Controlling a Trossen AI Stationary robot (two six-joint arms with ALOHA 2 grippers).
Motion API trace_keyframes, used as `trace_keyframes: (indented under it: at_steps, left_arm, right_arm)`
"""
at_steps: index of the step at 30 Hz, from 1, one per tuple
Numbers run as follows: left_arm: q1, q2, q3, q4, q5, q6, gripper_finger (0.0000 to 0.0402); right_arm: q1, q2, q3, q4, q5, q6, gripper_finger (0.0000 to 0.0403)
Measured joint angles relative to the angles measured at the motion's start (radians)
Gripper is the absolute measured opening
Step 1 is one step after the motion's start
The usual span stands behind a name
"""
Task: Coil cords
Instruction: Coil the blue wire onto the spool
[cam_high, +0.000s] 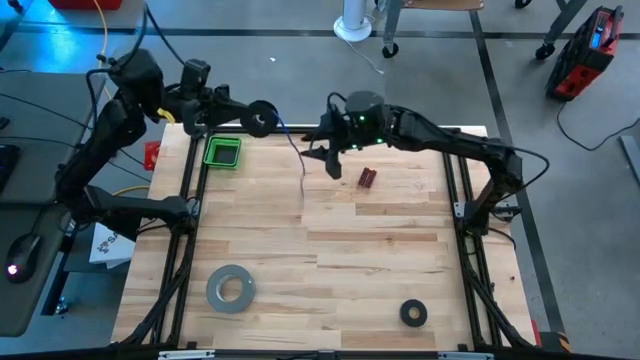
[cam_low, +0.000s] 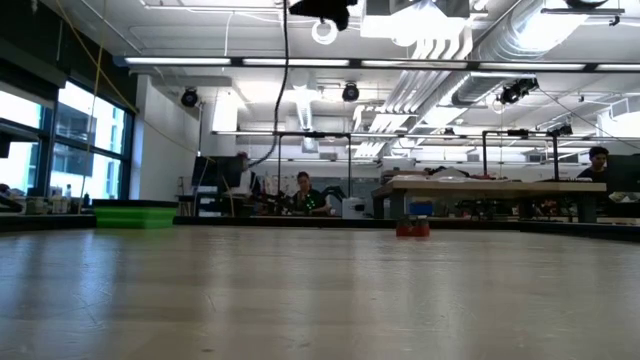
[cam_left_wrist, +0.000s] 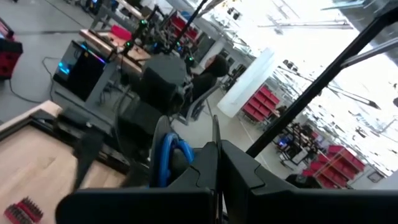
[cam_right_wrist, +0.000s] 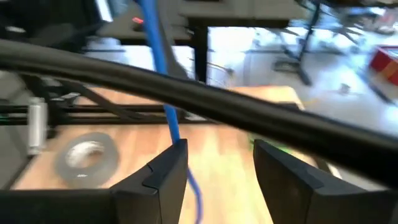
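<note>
High view: left gripper (cam_high: 240, 118) clenched on the small black spool (cam_high: 263, 118), held up over the far edge of the bench (cam_high: 380, 280), nr the far-left corner. The blue cord (cam_high: 296, 150) leaves the spool, runs toward the right arm, then hangs down w/ its long axis roughly far-to-near, loose end nr mid-bench. Right gripper (cam_high: 332, 160) sits just beside that hanging run, on its right side. In the right wrist view the fingers stand apart and the cord lies against one finger (cam_right_wrist: 163, 177), not pinched, so it reads as released. Right arm is nearer the free length; I judge re-grasp needs a small shift toward the cord.
</note>
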Motion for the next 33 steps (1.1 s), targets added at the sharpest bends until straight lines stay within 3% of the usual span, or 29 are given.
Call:
trace_keyframes:
  at_steps: [8,16,29,33]
  left_arm:
    - [0.015,0.0,0.01,0.0,-0.002,-0.015,0.0]
    - [0.014,0.021,0.01,0.01,-0.005,-0.022,0.0]
    - [0.021,0.027,0.01,0.021,-0.004,-0.017,0.0]
    - [0.022,0.027,0.01,0.026,-0.005,-0.017,0.0]
  right_arm:
    - [0.008,0.004,0.001,0.049,-0.114,0.045,0.0176]
    - [0.014,0.048,0.001,0.157,-0.165,0.068,0.0176]
    - [-0.019,0.065,0.001,0.133,-0.149,0.049,0.0176]
    - [-0.021,0.065,0.001,0.13,-0.148,0.045,0.0155]
